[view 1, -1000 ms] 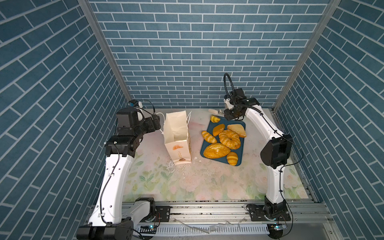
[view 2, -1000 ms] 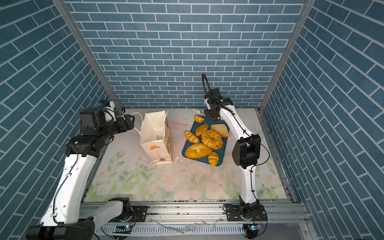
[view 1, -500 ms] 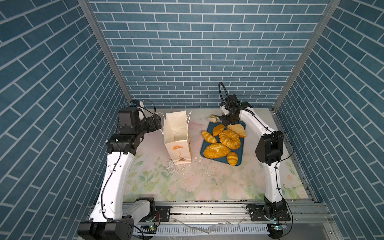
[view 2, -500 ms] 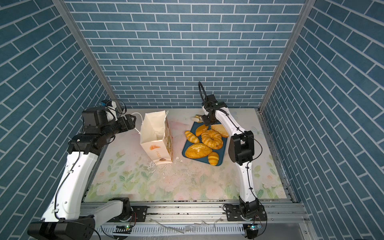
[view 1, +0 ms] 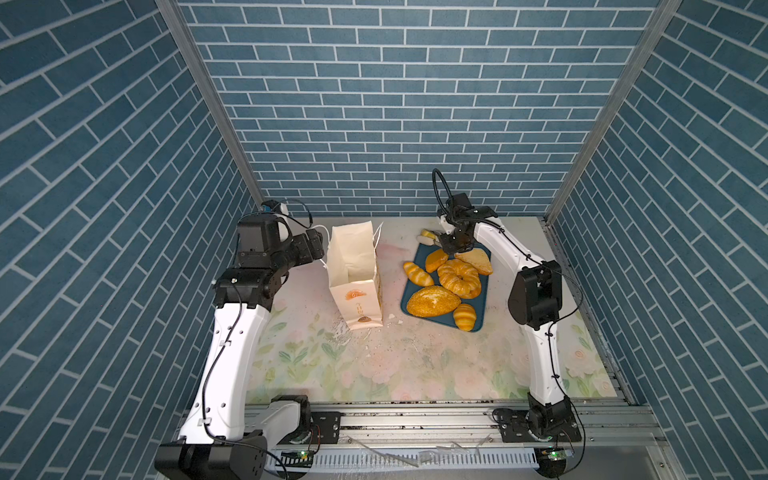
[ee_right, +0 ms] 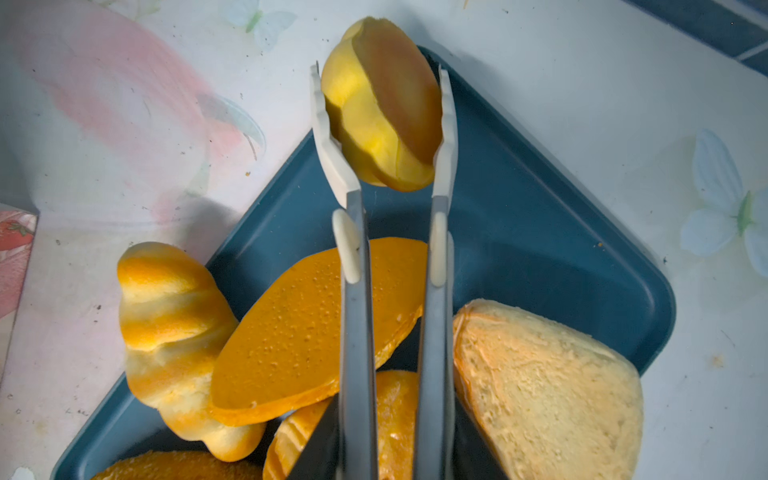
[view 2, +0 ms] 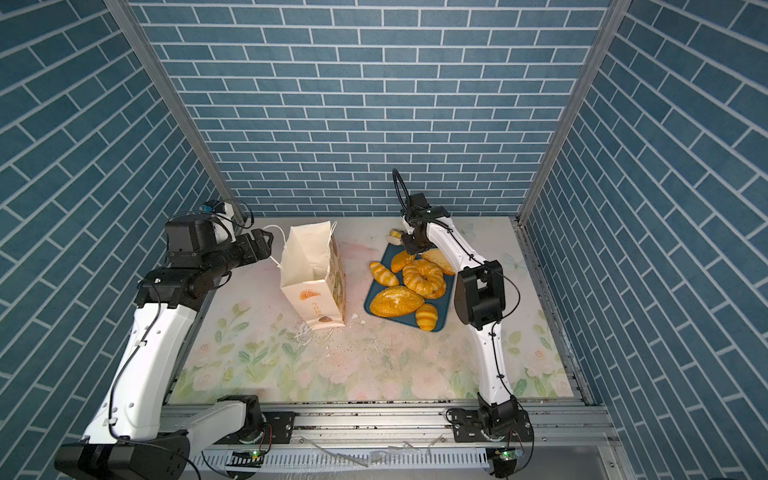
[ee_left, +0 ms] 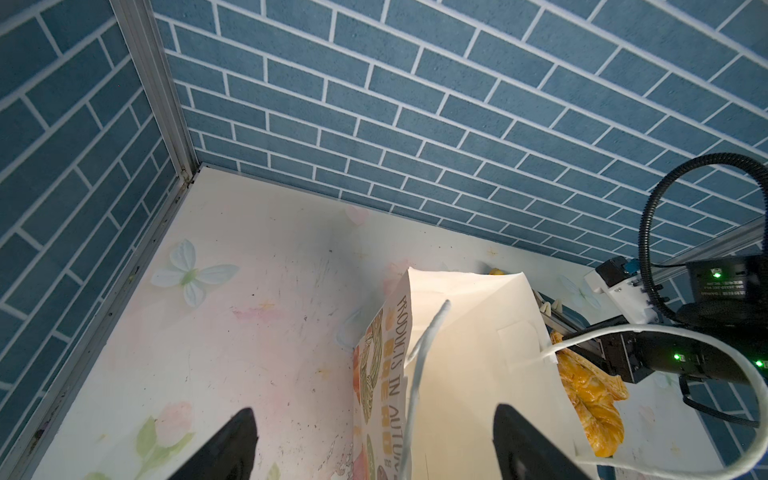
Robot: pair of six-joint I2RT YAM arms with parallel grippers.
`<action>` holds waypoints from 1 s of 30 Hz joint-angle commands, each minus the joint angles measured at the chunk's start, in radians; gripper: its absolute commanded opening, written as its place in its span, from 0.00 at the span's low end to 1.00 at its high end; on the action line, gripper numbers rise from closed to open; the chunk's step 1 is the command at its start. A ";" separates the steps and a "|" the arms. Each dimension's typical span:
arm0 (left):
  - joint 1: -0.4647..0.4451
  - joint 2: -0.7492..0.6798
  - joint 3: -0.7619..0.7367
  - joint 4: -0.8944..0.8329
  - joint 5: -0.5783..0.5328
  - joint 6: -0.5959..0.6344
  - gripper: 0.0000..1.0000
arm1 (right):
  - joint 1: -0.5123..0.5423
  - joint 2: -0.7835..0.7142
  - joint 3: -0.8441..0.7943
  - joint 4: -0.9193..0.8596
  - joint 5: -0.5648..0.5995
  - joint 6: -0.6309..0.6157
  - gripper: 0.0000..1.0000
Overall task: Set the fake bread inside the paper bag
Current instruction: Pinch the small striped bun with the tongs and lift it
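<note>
Bread roll point(ee_right: 380, 110) in outstretched right hand point(ee_right: 379, 75)

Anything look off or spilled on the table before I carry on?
Yes: pale crumbs lie scattered on the flowered mat just in front of the paper bag. Nothing else looks spilled or damaged.
</note>
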 commanded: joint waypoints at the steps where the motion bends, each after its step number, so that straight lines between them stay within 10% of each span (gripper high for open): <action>1: -0.004 0.008 0.021 -0.023 0.004 -0.004 0.90 | 0.011 -0.050 -0.032 0.025 0.022 -0.041 0.32; 30: -0.005 -0.064 -0.049 -0.025 -0.008 -0.044 0.90 | 0.082 -0.606 -0.426 0.156 0.094 0.026 0.22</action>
